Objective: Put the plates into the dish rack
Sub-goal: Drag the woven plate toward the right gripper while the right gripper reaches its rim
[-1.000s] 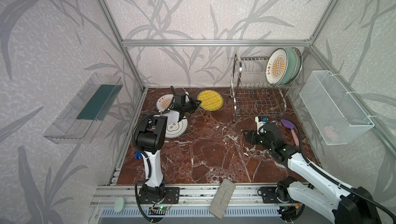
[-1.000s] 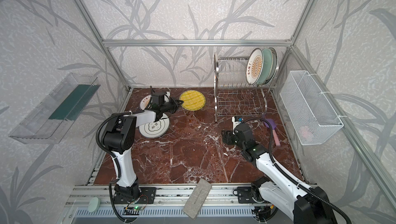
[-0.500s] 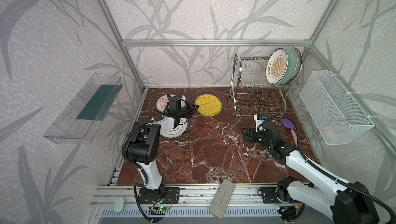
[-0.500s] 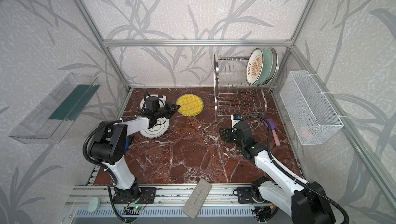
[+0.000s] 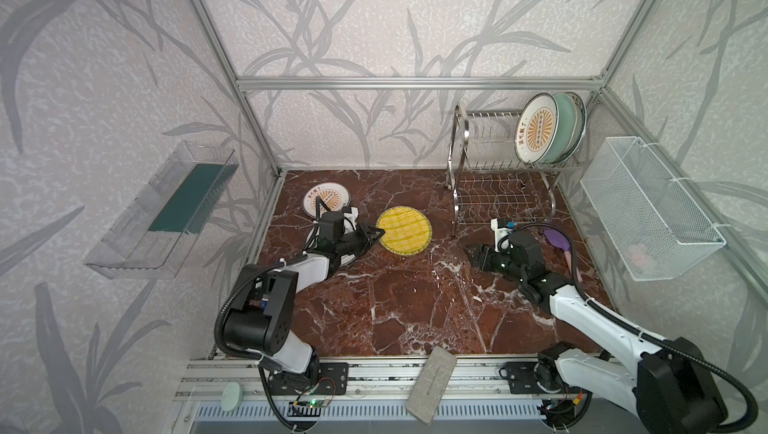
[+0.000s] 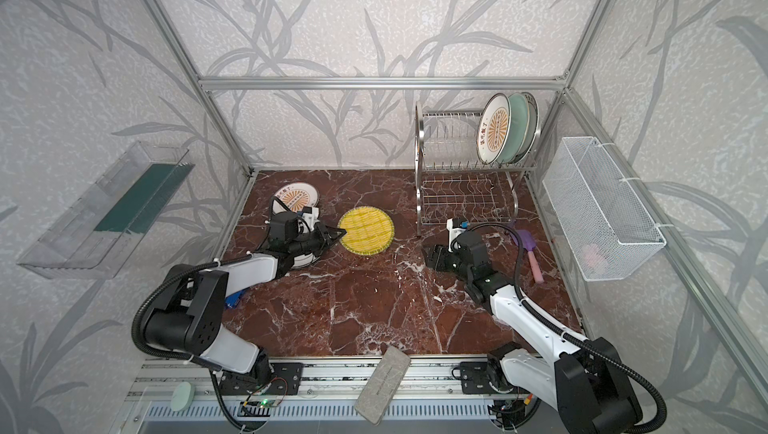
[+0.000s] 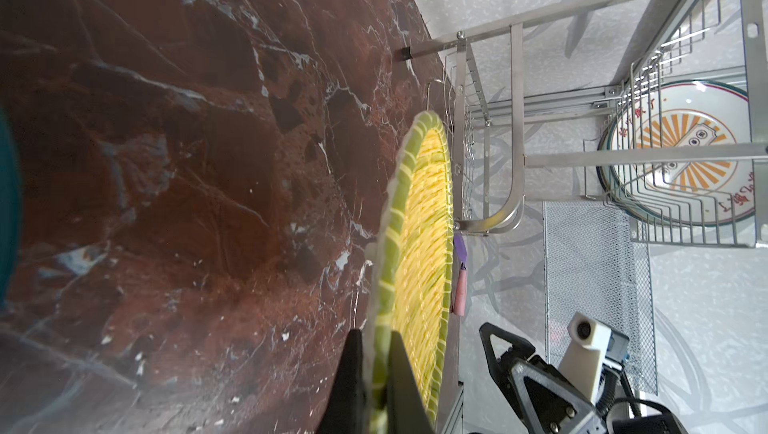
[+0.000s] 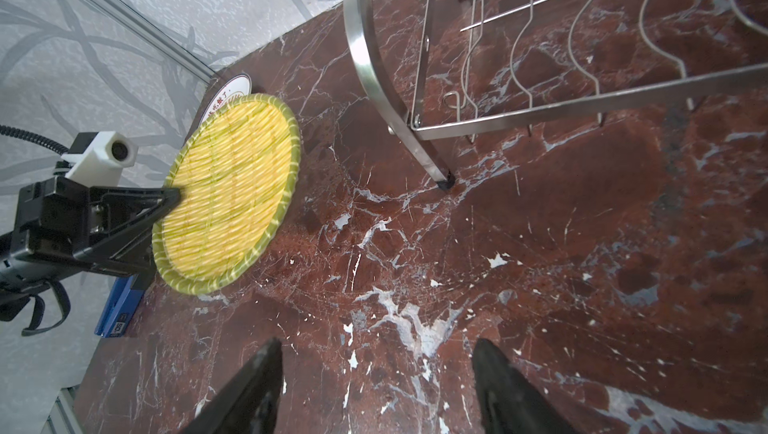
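Left gripper (image 5: 379, 234) is shut tight on the near rim of the small yellow plate (image 5: 405, 230), one finger above the edge and one below. Right gripper (image 5: 473, 254) waits with its jaws wide apart and nothing between them, low over the marble table (image 5: 415, 307), just in front of the dish rack (image 5: 494, 197). The yellow plate is between the two arms, left of the rack and apart from it. From the shadow under it in the right wrist view, I judge it is lifted off the table and tilted.

It looks woven to me: stiff, small and not heavy, and it would not chip if it knocks on the steel wire. Glaze is slippery, and a pinch at one point of the rim lets a plate swing, so the hold should sit deep over the rim. The ribbed pattern may help the pads a little.

Only the left wrist view shows the grip itself, the green rim pressed between two black fingers (image 7: 353, 386). The right wrist view gives the whole ribbed face (image 8: 232, 195). The top views show the upper tier, where a sunburst plate (image 5: 536, 129), a mint plate (image 5: 566, 126) and a third plate (image 5: 581, 106) stand at its right end, with free slots to their left. A second sunburst plate (image 5: 326, 199) lies flat near the back left corner.
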Available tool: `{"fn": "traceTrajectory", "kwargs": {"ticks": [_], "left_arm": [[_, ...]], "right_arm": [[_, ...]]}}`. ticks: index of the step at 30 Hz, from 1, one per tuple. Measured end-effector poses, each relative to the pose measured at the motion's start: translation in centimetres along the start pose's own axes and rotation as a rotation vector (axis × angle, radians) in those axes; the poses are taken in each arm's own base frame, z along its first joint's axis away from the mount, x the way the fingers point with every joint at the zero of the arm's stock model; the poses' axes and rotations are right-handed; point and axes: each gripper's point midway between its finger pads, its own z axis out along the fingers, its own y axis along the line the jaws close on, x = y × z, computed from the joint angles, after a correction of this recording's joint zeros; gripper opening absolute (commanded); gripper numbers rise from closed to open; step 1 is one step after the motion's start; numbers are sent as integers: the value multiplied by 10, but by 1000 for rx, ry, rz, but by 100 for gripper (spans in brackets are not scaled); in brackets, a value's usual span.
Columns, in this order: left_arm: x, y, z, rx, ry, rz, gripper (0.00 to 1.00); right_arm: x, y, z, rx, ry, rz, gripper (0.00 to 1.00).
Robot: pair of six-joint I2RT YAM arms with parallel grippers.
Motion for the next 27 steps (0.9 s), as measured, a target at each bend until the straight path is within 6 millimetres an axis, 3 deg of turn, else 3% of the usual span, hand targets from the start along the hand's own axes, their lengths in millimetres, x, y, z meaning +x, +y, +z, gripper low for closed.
{"fn": "traceTrajectory", "kwargs": {"ticks": [12, 18, 27], "left_arm": [[54, -2, 1, 50, 104, 85, 0], [73, -22, 12, 131, 148, 149, 0], [88, -36, 27, 242, 195, 148, 0]], "right_arm": [[-2, 20, 13, -122, 24, 49, 74], [1, 26, 18, -164, 38, 49, 74], [4, 28, 24, -192, 55, 74, 72]]}}
